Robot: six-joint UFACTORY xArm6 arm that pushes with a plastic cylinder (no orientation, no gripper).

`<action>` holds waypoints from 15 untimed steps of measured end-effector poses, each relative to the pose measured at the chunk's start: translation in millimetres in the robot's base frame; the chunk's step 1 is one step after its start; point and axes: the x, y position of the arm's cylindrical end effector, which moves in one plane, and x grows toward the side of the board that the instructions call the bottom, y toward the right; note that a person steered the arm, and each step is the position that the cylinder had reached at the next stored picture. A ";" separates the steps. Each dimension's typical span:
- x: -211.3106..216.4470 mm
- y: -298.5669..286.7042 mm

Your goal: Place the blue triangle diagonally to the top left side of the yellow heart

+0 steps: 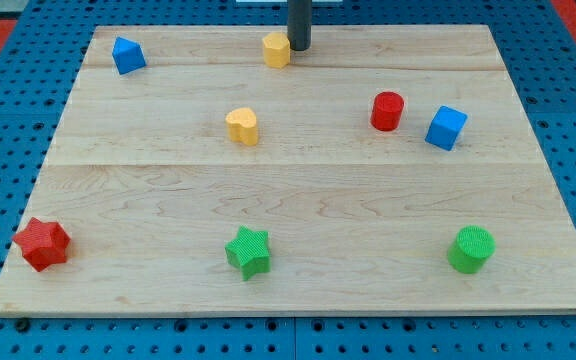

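Wooden board point(298, 200) on blue pegboard. Your tip point(298, 47), a bare rod holding nothing, touches the yellow hexagon point(276, 49); blue triangle point(128, 55) sits far to its left, yellow heart point(242, 126) below-left, likely awaiting your approach.

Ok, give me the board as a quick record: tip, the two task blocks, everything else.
tip: my tip at the view's top, just right of the yellow hexagon, touching or nearly so
blue triangle: top left corner of the board, far from the tip
yellow heart: centre-left, below the hexagon
triangle vs heart: up and to the left already, but a long way off
red cylinder: right of centre
blue cube: just right of the red cylinder
red star: bottom left
green star: bottom centre
green cylinder: bottom right
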 end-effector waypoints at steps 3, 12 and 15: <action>0.0 7.2; 115.8 201.2; 126.3 201.4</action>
